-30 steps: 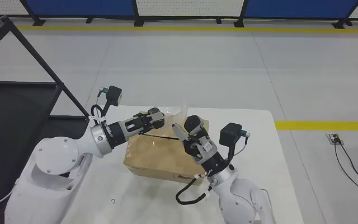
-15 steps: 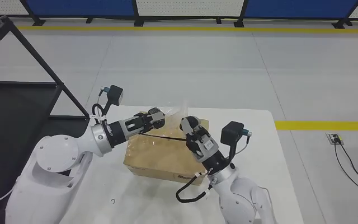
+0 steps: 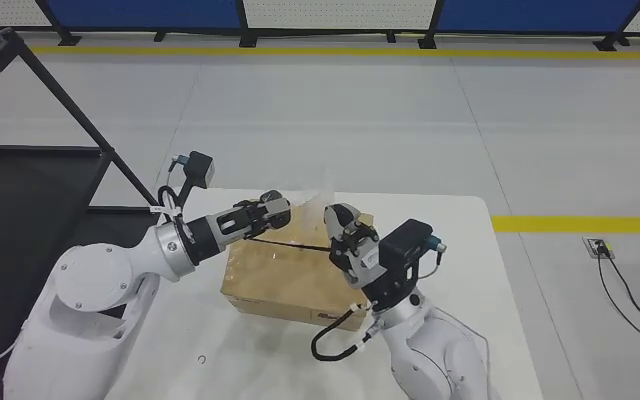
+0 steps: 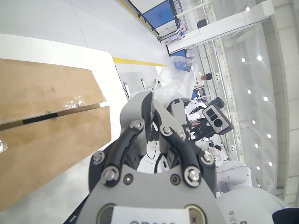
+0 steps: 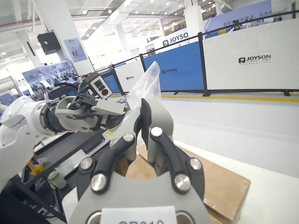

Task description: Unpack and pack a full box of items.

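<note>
A closed cardboard box (image 3: pixel 285 280) with a taped seam lies on the white table (image 3: pixel 455 240); it also shows in the left wrist view (image 4: pixel 46 117) and the right wrist view (image 5: pixel 217 178). Above its far edge hangs a clear plastic bag (image 3: pixel 308 205), held from both sides. My left gripper (image 3: pixel 268 211) is shut on one side of the bag (image 4: pixel 179 80), fingertips pinched together (image 4: pixel 151 100). My right gripper (image 3: pixel 340 218) is shut on the other side (image 5: pixel 149 82), its tips meeting at the film (image 5: pixel 143 108). The left gripper (image 5: pixel 109 114) faces it closely.
A black rack frame (image 3: pixel 60 110) stands off the table's left side. A small dark ring (image 3: pixel 202 359) lies near the table's front left. The table edge runs close behind the box. Blue and white barriers (image 3: pixel 330 12) line the far floor.
My right gripper rose from over the box toward the bag, turned at the wrist, and shut on the plastic. The left gripper stayed almost still, holding the bag.
</note>
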### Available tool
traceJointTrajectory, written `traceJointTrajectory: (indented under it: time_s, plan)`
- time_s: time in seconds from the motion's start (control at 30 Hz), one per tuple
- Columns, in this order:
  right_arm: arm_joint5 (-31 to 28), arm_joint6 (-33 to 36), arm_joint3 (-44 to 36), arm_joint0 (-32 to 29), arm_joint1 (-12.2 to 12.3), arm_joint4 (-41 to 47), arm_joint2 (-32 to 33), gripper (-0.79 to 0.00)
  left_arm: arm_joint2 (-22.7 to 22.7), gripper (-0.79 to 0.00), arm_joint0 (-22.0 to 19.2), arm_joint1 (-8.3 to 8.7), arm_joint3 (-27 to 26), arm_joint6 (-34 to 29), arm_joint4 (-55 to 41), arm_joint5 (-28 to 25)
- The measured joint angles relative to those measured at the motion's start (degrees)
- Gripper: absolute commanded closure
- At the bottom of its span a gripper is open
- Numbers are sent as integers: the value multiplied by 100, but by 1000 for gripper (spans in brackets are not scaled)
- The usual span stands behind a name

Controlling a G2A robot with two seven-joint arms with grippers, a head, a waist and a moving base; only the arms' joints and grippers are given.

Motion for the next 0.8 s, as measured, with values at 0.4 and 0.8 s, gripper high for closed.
traceJointTrajectory:
  time_s: [0.4, 0.8]
  plan:
    - [309, -39, -15, 18, 82, -1418, -91, 0, -160, 0, 28, 15, 45, -118, -393, 133]
    - [853, -237, -60, -40, 159, -3216, -201, 0, -449, 0, 44, 88, 119, -648, -675, 417]
